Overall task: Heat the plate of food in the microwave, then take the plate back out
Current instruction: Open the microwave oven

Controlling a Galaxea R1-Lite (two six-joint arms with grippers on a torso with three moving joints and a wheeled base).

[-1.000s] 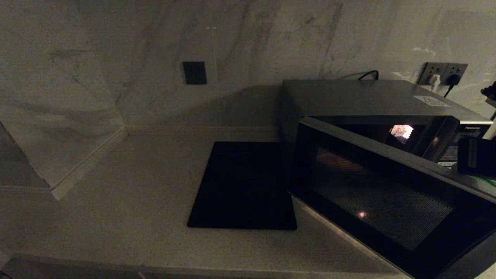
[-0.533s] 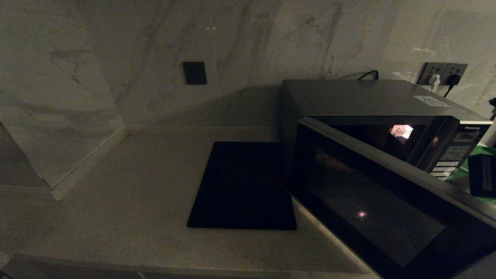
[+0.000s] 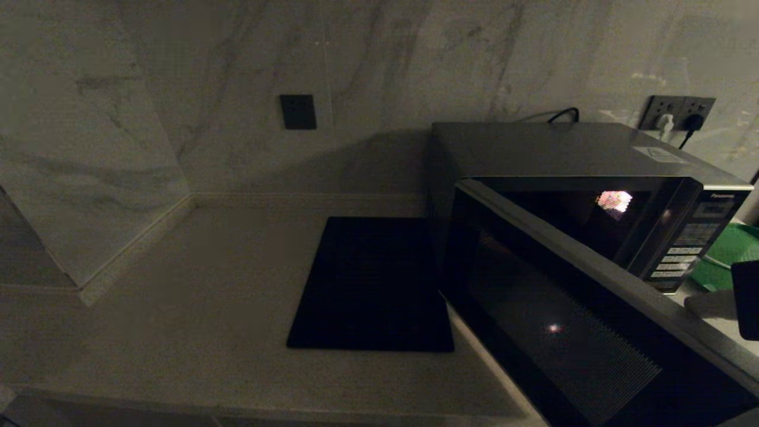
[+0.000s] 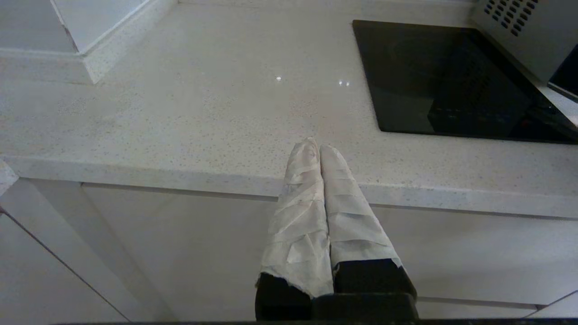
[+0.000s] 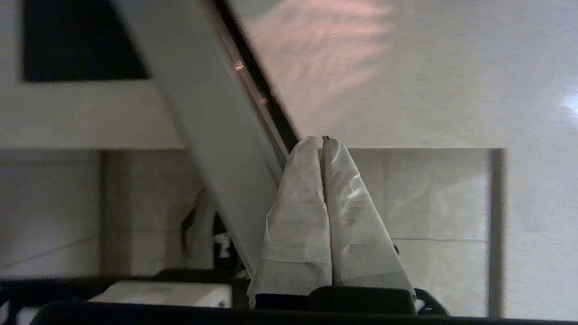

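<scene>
The microwave [image 3: 563,148] stands at the right of the counter. Its dark glass door [image 3: 557,308] hangs partly open, swung out towards me from its left hinge. A small pinkish glint shows in the dark cavity; the plate of food is hidden or out of view. My right gripper [image 3: 702,305] is at the far right edge, by the door's free end and in front of the button panel [image 3: 682,255]. In the right wrist view this gripper [image 5: 319,141] is shut, empty, its taped fingertips against the door's edge [image 5: 216,135]. My left gripper [image 4: 314,145] is shut and parked over the counter's front edge.
A flat black glass cooktop [image 3: 373,284] lies on the counter left of the microwave, also seen in the left wrist view [image 4: 451,76]. A green tray [image 3: 726,255] sits right of the microwave. A wall socket with plugs [image 3: 679,112] is behind. The pale counter [image 3: 195,296] meets a corner wall at left.
The microwave door has swung further open towards me. My right gripper has moved nearer along the right edge, uncovering the button panel and green tray.
</scene>
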